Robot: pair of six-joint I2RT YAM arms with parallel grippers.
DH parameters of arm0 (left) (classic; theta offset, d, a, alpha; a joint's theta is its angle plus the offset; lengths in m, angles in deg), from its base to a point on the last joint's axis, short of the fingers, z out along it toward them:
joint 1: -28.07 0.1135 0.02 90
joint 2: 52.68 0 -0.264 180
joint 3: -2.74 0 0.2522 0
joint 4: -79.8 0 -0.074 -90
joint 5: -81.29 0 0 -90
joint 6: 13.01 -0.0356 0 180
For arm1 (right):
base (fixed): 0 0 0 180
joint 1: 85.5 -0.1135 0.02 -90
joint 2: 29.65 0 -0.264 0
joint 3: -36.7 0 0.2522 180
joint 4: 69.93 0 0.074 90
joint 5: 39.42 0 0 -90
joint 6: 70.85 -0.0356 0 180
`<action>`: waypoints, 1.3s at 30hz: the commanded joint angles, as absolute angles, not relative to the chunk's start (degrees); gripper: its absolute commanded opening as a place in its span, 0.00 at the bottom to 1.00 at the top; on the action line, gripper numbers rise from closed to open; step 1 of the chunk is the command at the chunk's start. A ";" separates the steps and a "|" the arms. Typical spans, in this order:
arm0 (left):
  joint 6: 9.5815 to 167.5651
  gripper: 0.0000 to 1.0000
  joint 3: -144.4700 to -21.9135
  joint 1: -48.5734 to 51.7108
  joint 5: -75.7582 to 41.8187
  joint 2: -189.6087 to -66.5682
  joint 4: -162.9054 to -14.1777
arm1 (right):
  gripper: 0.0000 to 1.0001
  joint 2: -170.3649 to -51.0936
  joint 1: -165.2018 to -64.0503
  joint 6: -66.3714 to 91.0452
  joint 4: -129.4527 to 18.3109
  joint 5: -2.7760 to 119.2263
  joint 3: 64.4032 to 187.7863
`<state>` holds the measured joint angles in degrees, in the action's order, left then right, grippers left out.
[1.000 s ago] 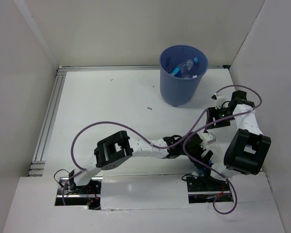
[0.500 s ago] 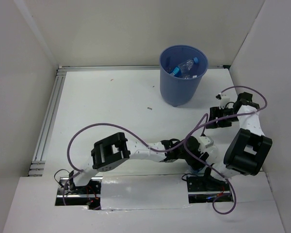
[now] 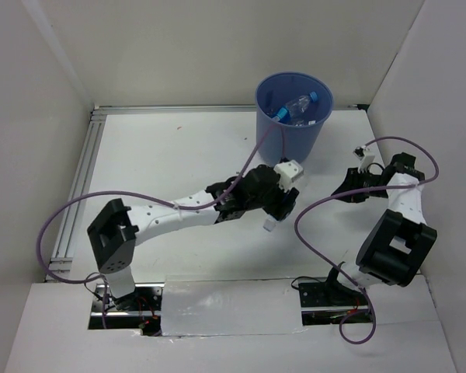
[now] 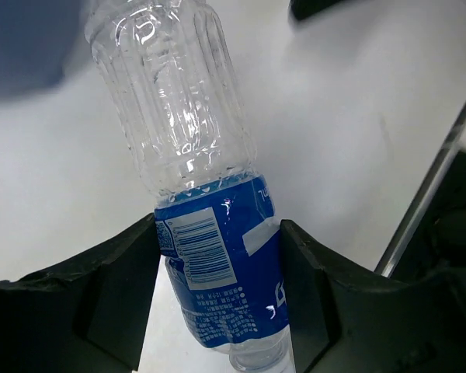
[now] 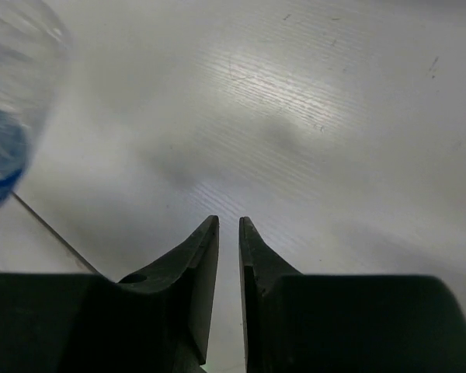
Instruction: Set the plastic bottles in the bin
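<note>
My left gripper [image 4: 217, 264] is shut on a clear plastic bottle with a blue label [image 4: 217, 256], one finger on each side of the label. From above, this gripper [image 3: 278, 203] hangs over the table just in front of the blue bin [image 3: 291, 151]. The bottle's white cap [image 3: 269, 226] pokes out below it. More plastic bottles [image 3: 297, 109] lie inside the bin. My right gripper [image 5: 228, 225] is shut with nothing between its fingers. It hangs above the right of the table [image 3: 348, 191], apart from the bin.
White walls close in the table on the left, back and right. An aluminium rail [image 3: 81, 183] runs along the left side. Purple cables [image 3: 326, 203] loop over the table between the arms. A blurred bottle edge [image 5: 8, 109] shows at the left of the right wrist view.
My left arm has swung from beside the right arm's base up toward the bin, carrying the bottle. The right gripper has closed and risen slightly.
</note>
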<state>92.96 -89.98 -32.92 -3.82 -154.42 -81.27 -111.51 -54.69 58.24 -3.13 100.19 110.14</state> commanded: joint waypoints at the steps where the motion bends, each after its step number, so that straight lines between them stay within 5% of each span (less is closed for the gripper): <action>1: 87.11 0.00 -97.23 -31.70 -2.56 -149.45 -79.93 | 0.24 -109.37 -54.30 62.04 -1.15 105.07 108.82; 7: 87.80 0.00 -109.09 -24.95 -4.66 -148.83 -81.60 | 0.24 -109.53 -54.30 65.64 1.13 106.13 108.55; 13: 93.33 0.00 -109.55 -20.46 -1.52 -151.72 -105.13 | 0.26 -110.16 -54.30 69.86 4.47 107.19 109.08; 25: 106.43 0.01 -140.99 -17.28 12.74 -179.23 -104.03 | 0.39 -105.41 -54.30 75.05 7.91 106.48 109.70; 30: 109.07 0.40 -147.69 -14.74 9.85 -183.38 -99.97 | 0.57 -104.27 -54.30 75.75 7.91 106.48 109.17; 31: 109.60 0.57 -147.69 -14.73 9.05 -183.38 -99.28 | 0.63 -104.27 -54.30 75.75 7.91 106.48 109.17; 32: 109.60 0.87 -147.69 -14.73 8.52 -183.38 -99.27 | 0.67 -104.27 -54.82 75.75 7.91 106.48 109.17; 33: 109.60 0.95 -147.69 -14.21 8.52 -183.38 -98.75 | 0.73 -104.27 -54.83 75.75 7.91 106.48 109.17; 34: 109.60 1.00 -147.69 -14.21 7.73 -182.85 -98.74 | 0.88 -104.27 -54.83 75.75 7.91 106.48 109.17; 36: 109.08 1.00 -146.13 -14.21 6.94 -181.80 -98.74 | 1.00 -104.27 -54.83 75.23 7.12 106.48 108.56; 39: 109.07 1.00 -143.66 -14.21 5.18 -178.99 -99.36 | 1.00 -103.74 -54.83 74.36 5.72 107.01 108.56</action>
